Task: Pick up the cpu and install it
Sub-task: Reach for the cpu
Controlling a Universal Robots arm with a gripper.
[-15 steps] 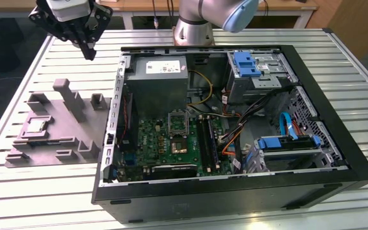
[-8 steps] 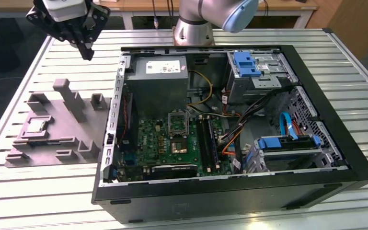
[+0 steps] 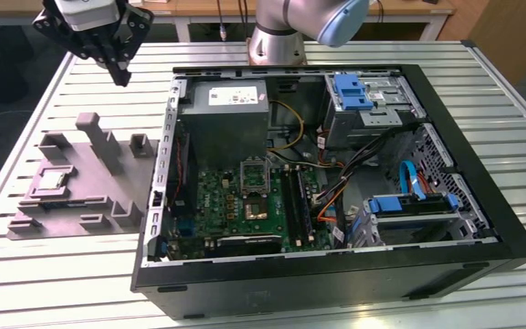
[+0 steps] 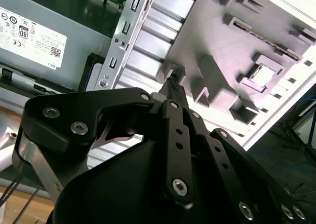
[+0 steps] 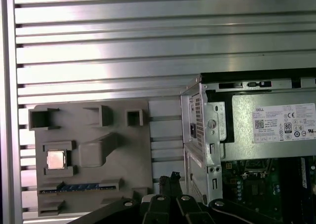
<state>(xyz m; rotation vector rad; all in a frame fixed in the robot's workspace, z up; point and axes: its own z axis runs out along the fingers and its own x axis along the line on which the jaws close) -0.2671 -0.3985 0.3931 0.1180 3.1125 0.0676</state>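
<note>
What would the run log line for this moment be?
gripper: jaws shut, empty, above table | cpu: in grey tray, untouched | install: not done

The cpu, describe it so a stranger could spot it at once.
On the exterior view's left of the open computer case, a grey plastic tray lies on the table. The cpu sits flat in a square recess there, the only pale, shiny metal square among dull grey upright blocks.
</note>
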